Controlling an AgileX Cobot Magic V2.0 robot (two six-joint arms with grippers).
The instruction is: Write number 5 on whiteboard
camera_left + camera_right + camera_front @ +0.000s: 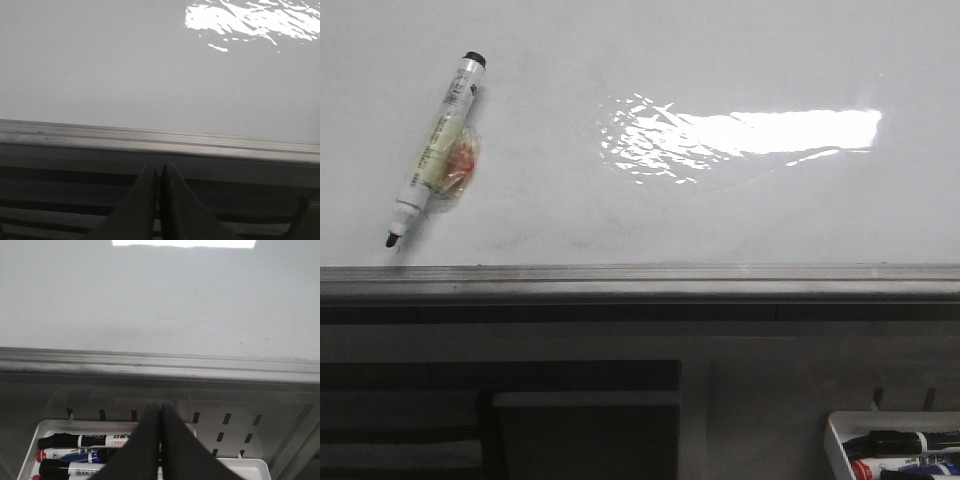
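Both jaws pressed closed (empty); one marker [438, 148] on whiteboard [720, 220].

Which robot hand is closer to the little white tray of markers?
Right. The right gripper hangs directly over the marker tray. The left gripper hangs before the whiteboard's metal edge, with no tray in its view.

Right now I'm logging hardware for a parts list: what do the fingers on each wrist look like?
Both pairs look alike. The left fingers are dark, smooth and matte, broad at the base and tapering in a curve to narrow tips. The right fingers have the same dark tapered shape. No cables, labels or markings show on either, and the arms themselves are out of view.
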